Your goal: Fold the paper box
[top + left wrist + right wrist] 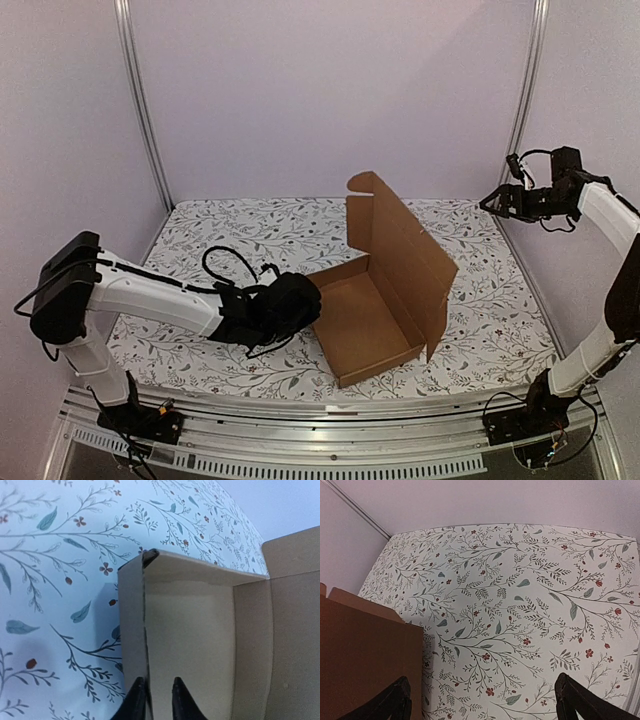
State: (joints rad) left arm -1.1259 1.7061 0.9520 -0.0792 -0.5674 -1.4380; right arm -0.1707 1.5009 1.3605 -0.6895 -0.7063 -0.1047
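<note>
the paper box sat open near the middle of the table, lid upright. the left gripper straddled its left wall, fingers narrow; whether they pinched it, i cannot tell. the right gripper hung wide open above the far right corner.

Tabletop has a floral-print cover. Paper box sits on it center-right, toward the near edge, lid flap upright.
</note>
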